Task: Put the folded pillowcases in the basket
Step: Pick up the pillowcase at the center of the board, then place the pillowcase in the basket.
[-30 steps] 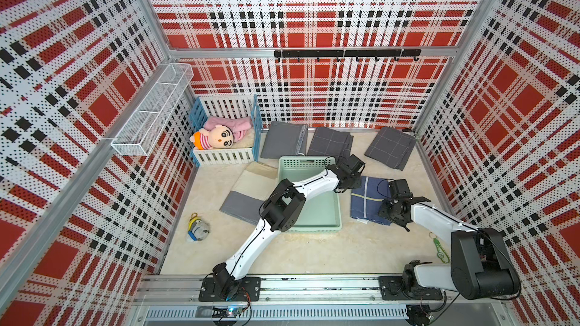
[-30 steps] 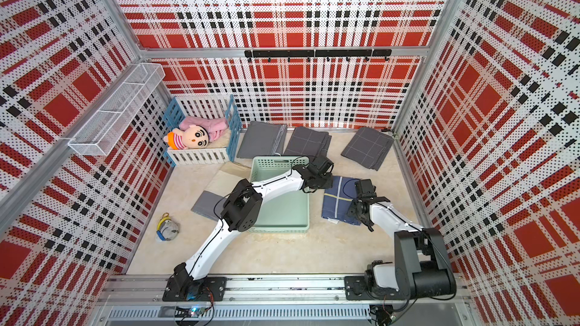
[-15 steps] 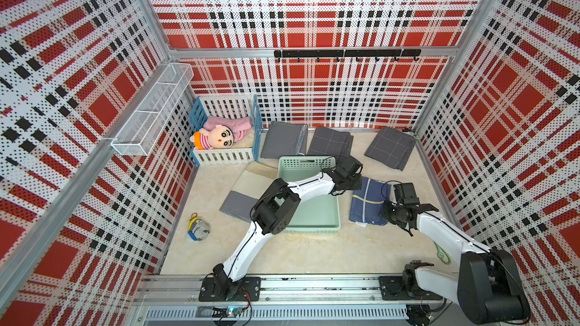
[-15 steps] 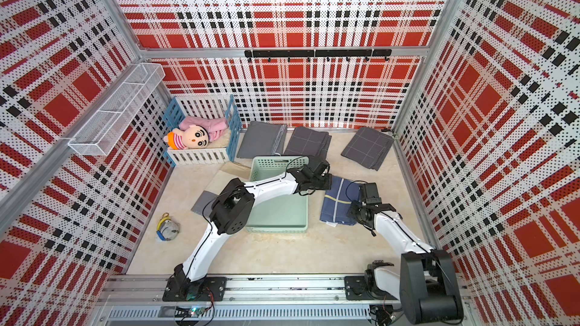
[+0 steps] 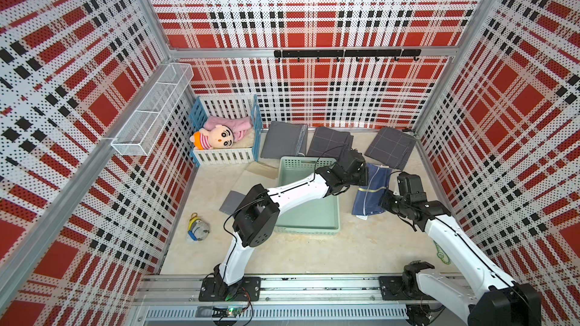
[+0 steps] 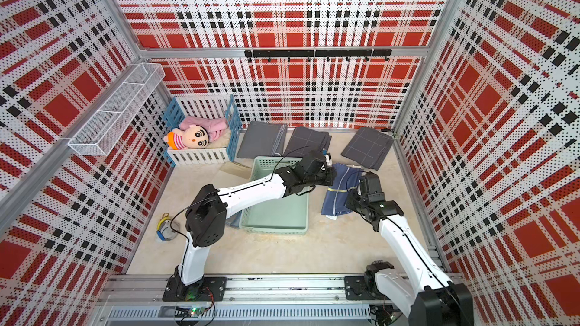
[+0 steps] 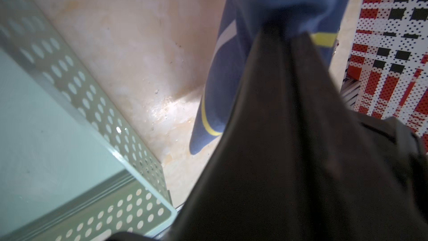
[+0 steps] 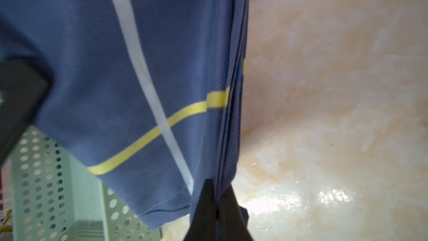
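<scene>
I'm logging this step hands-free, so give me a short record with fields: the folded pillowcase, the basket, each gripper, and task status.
pillowcase: blue with yellow and white stripes, beside the basket, not in it
basket: pale green, perforated walls, left arm reaching across it
left gripper: shut on the pillowcase edge nearer the basket
right gripper: shut on the opposite edge
task status: pillowcase not yet in the basket
</scene>
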Motion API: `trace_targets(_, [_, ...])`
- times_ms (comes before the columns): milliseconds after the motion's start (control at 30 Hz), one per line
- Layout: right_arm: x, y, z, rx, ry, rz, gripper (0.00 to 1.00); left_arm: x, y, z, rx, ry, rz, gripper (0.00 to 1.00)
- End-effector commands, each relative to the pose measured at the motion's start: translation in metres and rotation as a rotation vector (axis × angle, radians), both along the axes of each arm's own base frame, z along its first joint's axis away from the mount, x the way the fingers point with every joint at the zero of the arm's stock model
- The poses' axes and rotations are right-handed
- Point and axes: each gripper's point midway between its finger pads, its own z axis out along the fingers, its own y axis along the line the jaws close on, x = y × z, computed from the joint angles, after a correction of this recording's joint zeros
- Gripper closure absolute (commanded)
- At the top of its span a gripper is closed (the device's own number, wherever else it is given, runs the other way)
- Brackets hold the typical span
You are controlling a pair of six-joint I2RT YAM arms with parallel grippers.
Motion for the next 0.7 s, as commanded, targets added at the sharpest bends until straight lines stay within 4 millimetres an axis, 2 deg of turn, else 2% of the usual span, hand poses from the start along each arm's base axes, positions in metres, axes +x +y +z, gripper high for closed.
trace_targets(0, [0.005, 0.035, 0.027, 0.058, -0.054, 0.076, 1.00, 0.010, 0.044, 0.042, -0.031, -0.057, 0.077, 1.00])
trace_targets(233, [0.006, 0.129, 0.044, 0.100, -0.085, 0.246, 1.00, 0.019, 0.137, 0.040, 0.042, -0.068, 0.224, 1.00])
trace_targets(300, [0.006, 0.158, 0.041, 0.119, -0.076, 0.312, 1.00, 0.023, 0.164, 0.031, 0.073, -0.053, 0.268, 1.00])
trace_targets(400, [0.007, 0.194, 0.022, 0.107, -0.035, 0.391, 1.00, 0.026, 0.205, 0.008, 0.127, -0.014, 0.336, 1.00])
trace_targets(500, [0.008, 0.218, 0.011, 0.096, -0.022, 0.428, 1.00, 0.024, 0.235, -0.006, 0.159, 0.003, 0.373, 1.00])
trace_targets(667, [0.009, 0.235, -0.028, 0.086, 0.049, 0.460, 1.00, 0.025, 0.261, -0.045, 0.250, 0.037, 0.413, 1.00])
